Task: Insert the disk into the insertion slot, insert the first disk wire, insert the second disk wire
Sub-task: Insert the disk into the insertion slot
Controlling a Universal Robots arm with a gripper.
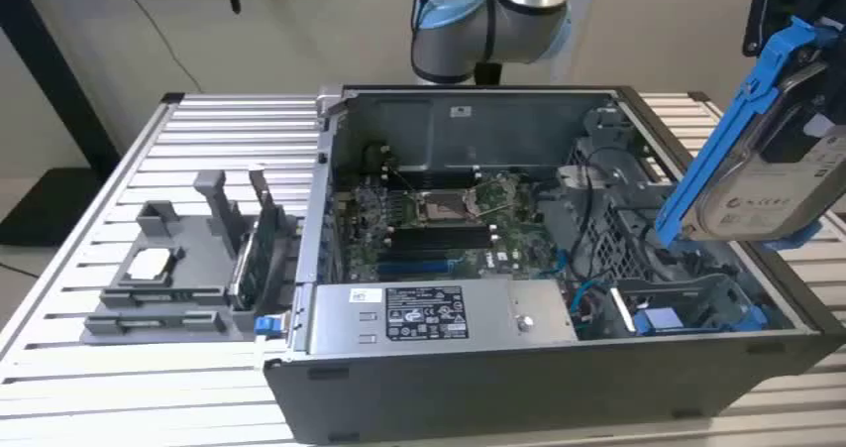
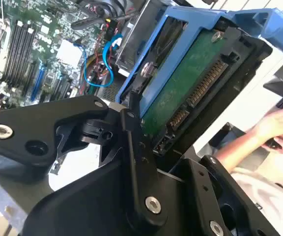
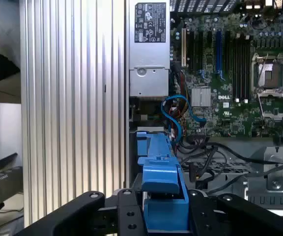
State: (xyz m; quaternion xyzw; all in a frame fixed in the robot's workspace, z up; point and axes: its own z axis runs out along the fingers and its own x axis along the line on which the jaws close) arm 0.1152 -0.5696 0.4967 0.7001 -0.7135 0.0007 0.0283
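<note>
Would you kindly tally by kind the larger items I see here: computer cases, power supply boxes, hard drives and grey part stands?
Computer case: 1
Power supply box: 1
Hard drive: 1, in a blue carrier, clamped in the gripper
Grey part stand: 1
Total: 4

disk (image 1: 780,189) — silver, blue-framed | motherboard (image 1: 450,219) — green | end effector (image 3: 166,216) black

Robotics lab: ribbed aluminium bench (image 1: 79,388), robot arm (image 1: 489,16), opened computer case (image 1: 529,378), grey parts fixture (image 1: 172,269).
</note>
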